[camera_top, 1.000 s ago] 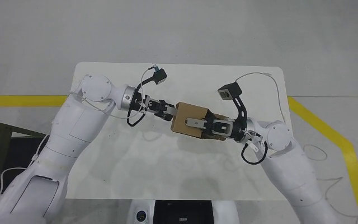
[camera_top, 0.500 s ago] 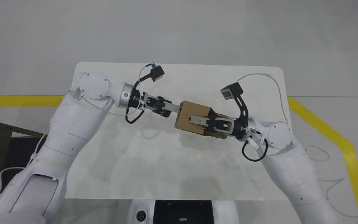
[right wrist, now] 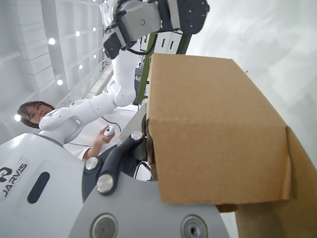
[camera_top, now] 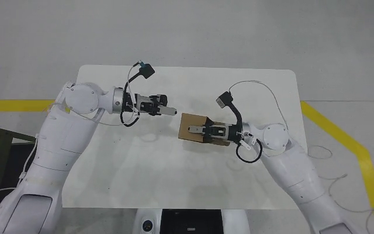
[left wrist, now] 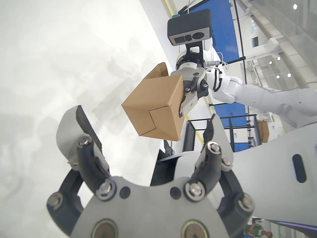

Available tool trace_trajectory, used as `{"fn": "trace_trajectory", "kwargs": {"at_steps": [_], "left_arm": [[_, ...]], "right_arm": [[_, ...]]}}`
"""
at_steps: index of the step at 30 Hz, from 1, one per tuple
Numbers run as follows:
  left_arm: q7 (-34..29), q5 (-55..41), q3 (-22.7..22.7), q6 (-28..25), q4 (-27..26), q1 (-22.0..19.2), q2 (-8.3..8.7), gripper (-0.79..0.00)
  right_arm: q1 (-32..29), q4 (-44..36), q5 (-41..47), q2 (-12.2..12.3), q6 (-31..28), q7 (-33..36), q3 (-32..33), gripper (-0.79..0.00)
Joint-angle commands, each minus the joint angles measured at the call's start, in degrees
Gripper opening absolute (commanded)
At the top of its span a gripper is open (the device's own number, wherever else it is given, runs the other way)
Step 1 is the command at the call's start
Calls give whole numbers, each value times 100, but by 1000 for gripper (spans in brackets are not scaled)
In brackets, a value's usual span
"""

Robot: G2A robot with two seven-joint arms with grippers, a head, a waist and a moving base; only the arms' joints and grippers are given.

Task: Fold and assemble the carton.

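Carton (camera_top: 191, 130): over worktop (camera_top: 117, 175) centre, grasped by right tool (camera_top: 205, 129) | left tool (camera_top: 168, 110): released, empty, near | done: 1 end closed | to do: other end, flaps seemingly open

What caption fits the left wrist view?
Open left gripper facing the brown carton held in the right gripper, not touching it.
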Motion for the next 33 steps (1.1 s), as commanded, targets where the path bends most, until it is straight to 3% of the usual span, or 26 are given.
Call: {"fn": "trace_trajectory", "kwargs": {"at_steps": [1, 14, 17, 21, 27, 33], "left_arm": [[115, 63, -132, -153, -62, 156, 41, 0], [392, 330, -737, -150, -349, 766, 242, 0], [343, 350, -839, -71, -416, 859, 282, 0], [333, 352, -847, -60, -423, 869, 286, 0], [333, 352, -847, -60, -423, 869, 286, 0], [333, 352, -847, -60, -423, 869, 286, 0]], "right_arm": [[176, 262, -61, -65, -3, -60, -203, -785], [1258, 1871, -175, -580, -196, -410, -1230, -785], [1448, 2211, -205, -692, -238, -416, -1397, -736], [1640, 2637, -197, -829, -360, -389, -1567, -727], [1791, 3042, -130, -946, -523, -268, -1633, -554], [1743, 3089, -33, -887, -690, -28, -1402, -453]]}}
